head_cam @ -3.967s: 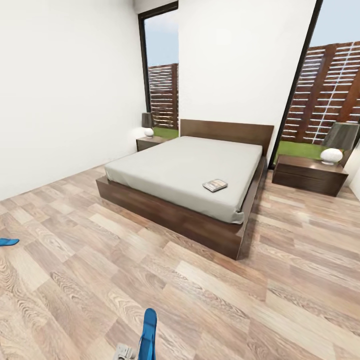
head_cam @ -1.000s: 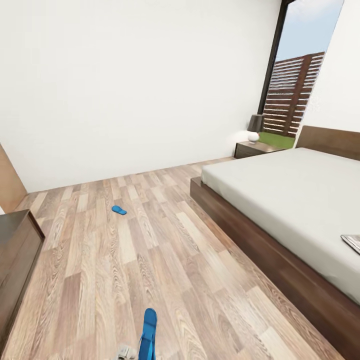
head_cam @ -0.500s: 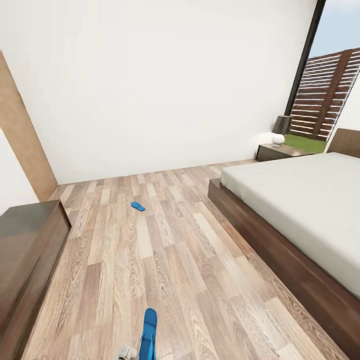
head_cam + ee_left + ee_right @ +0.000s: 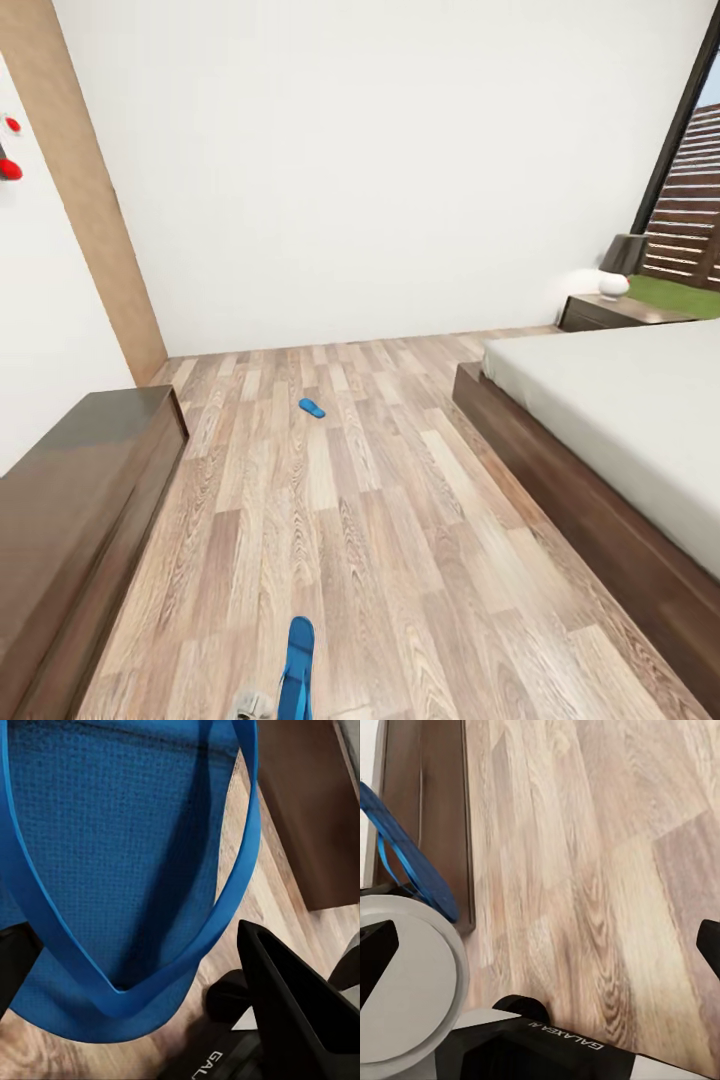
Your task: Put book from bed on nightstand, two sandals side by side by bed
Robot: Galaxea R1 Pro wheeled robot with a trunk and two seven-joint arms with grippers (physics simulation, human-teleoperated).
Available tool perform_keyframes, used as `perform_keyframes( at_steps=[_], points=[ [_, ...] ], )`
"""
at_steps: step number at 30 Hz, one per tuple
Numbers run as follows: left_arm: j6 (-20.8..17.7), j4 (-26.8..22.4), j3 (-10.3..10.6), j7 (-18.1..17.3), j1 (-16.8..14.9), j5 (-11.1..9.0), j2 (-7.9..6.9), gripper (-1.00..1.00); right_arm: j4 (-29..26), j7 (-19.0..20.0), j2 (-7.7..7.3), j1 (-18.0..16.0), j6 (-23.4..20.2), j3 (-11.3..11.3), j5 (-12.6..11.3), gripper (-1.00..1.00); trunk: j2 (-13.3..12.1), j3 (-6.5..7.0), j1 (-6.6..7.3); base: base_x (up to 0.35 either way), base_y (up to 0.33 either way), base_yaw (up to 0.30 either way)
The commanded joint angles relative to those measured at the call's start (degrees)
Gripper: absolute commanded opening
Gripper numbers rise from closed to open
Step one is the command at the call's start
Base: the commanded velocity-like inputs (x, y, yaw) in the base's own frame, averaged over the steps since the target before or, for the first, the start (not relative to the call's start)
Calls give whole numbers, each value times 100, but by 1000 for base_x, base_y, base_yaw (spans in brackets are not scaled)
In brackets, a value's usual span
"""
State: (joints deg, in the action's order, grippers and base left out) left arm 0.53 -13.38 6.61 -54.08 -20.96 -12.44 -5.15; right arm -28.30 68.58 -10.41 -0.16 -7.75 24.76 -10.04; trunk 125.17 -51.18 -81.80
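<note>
Your left gripper (image 4: 142,967) is clamped on one blue sandal (image 4: 112,855), its strap close-up at the wrist; head view adds the second sandal (image 4: 312,408) on the floor (image 4: 380,520), well apart from the bed (image 4: 600,420). Right gripper (image 4: 540,937): fingers spread, empty, their tips in view.

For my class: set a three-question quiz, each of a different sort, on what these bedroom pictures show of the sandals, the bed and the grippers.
1. True or false: both sandals lie on the floor.
2. What stands beyond the bed by the window? A) nightstand with lamp B) chair C) bookshelf
3. Fill in: the right gripper is ____.

Key
1. False: one sandal lies on the floor; the held sandal is in the left gripper.
2. A: the nightstand carries a lamp.
3. Open, with bare wood floor between its fingertips.
</note>
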Motion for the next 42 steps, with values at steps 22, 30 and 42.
perform_keyframes(
  at_steps=[22, 30, 42],
  points=[
    [26, 2, 51, 29, -5, -39, -4, -100, 0, 24, -2, -1, -60, 11, -25, 100, 2, -5, 1, 0, 0, 246],
    [26, 2, 49, 29, -4, -39, -4, -100, 0, 16, -5, -1, -60, 11, -26, 100, 2, -5, 1, 224, 0, 21],
    [26, 2, 51, 29, -4, -39, -4, -100, 107, 6, -30, -1, -52, 20, -33, 100, 2, -5, 1, 330, 0, 0]
  ],
)
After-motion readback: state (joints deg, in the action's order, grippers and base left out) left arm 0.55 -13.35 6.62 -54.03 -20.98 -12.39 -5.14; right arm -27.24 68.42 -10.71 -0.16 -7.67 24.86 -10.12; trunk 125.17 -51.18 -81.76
